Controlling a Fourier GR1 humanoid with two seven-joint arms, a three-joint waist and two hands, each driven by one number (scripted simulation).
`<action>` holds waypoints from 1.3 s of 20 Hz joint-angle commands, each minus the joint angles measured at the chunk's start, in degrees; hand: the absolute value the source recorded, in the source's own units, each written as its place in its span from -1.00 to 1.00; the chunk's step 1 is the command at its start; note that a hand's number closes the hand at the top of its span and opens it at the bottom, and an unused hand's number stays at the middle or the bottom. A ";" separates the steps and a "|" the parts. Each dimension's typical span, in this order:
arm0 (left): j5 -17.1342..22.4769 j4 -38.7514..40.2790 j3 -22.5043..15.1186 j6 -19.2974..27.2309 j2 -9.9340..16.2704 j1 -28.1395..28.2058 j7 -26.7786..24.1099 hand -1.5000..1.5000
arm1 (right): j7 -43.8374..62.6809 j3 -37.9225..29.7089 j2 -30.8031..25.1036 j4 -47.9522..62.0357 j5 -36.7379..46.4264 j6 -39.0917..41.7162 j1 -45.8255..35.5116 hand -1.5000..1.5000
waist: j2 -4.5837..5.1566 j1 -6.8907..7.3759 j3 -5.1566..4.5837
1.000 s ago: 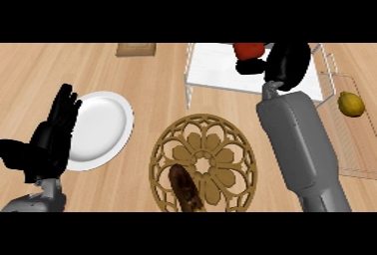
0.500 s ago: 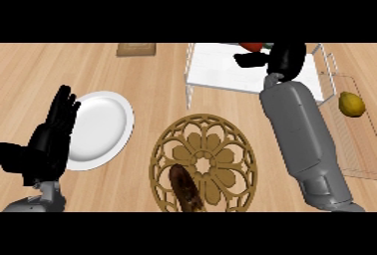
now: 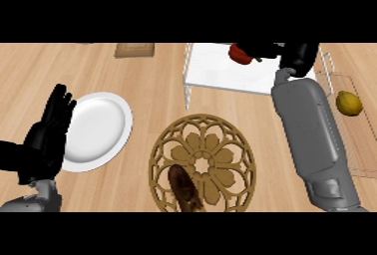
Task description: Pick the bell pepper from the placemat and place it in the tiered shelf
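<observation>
**Bell pepper over the tiered shelf**

We see the red bell pepper [image 3: 240, 53] at the far edge, over the white tiered shelf [image 3: 221, 74]; its long axis we cannot tell. Our right hand [image 3: 288, 52] curls beside it, seemingly having let go of it. Nearer lies the round placemat [image 3: 202, 162] bearing a dark brown item [image 3: 184, 187]. Our left hand [image 3: 46, 137] rests open, left, beside a white plate [image 3: 99, 129].

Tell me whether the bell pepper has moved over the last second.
Yes. The bell pepper has shifted slightly to the left and nearer the placemat.
</observation>
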 commanded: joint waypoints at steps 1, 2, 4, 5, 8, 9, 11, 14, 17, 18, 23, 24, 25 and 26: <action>0.19 0.87 2.19 0.70 1.59 -5.76 4.99 0.00 | 3.56 -2.05 -3.93 -6.72 -2.21 2.89 -0.75 -1.00 | -0.16 -0.89 0.00; 2.24 1.30 1.91 -2.25 0.84 0.90 -0.30 0.00 | 5.35 -1.23 -2.49 -9.00 -0.45 0.24 1.19 -1.00 | -0.17 -0.47 -0.04; 0.64 3.48 1.19 -1.48 0.04 0.14 -2.30 0.00 | 5.09 -1.78 -3.05 -13.51 -1.18 -0.43 5.80 -1.00 | -0.16 -0.82 -0.03; -1.45 1.18 -0.44 1.15 -1.95 1.75 -2.52 0.00 | 11.68 -2.49 -4.59 -16.28 0.83 1.61 4.31 -1.00 | -0.46 -1.22 -0.05; 0.98 2.50 2.06 -1.23 0.13 0.86 -2.23 0.00 | 13.76 -3.90 -6.04 -24.65 -0.95 4.11 12.58 -1.00 | -0.46 -1.60 -0.03; 0.20 1.43 2.00 0.15 -0.31 0.18 -0.94 0.00 | 17.54 -2.98 -5.78 -29.54 0.00 6.06 13.60 -1.00 | -0.53 -1.62 -0.04; 0.70 5.73 2.38 -0.91 -0.48 -0.98 -3.43 0.00 | 19.05 -5.37 -9.15 -34.24 -2.15 9.44 16.08 -1.00 | -0.34 -1.72 -0.04; 0.54 2.29 2.61 -0.65 0.17 -0.03 -1.10 0.00 | 18.97 -6.33 -9.69 -46.17 -6.51 13.83 27.18 -1.00 | -0.42 -1.75 0.00; 0.22 4.61 2.26 -1.32 -0.67 1.19 -5.22 0.00 | 21.22 -10.27 -12.76 -54.79 -13.69 20.24 32.27 -1.00 | -0.34 -1.87 -0.02; 0.35 -4.85 0.54 -0.92 -0.09 2.34 4.27 0.00 | 18.70 -10.87 -11.96 -55.50 -15.08 19.26 35.02 -1.00 | -0.35 -0.99 0.05; -0.55 5.18 2.23 -0.72 -0.65 -4.47 -0.42 0.00 | 16.17 -16.99 -14.58 -58.97 -24.34 23.62 39.77 -1.00 | -0.01 -0.78 0.00; 1.32 1.27 3.17 -3.49 0.42 2.09 -2.47 0.00 | 17.57 -18.99 -15.43 -61.07 -25.73 24.79 41.24 -1.00 | -0.08 -0.54 -0.01; -0.89 4.33 1.26 -0.57 -1.66 -3.29 0.11 0.00 | 15.09 -20.13 -15.42 -59.74 -28.69 25.17 41.46 -1.00 | -0.02 -0.73 0.00; -1.26 -1.15 0.74 -0.40 -2.06 1.57 -0.30 0.00 | 15.88 -19.40 -12.90 -64.49 -27.38 25.04 45.76 -1.00 | -0.09 -0.56 0.00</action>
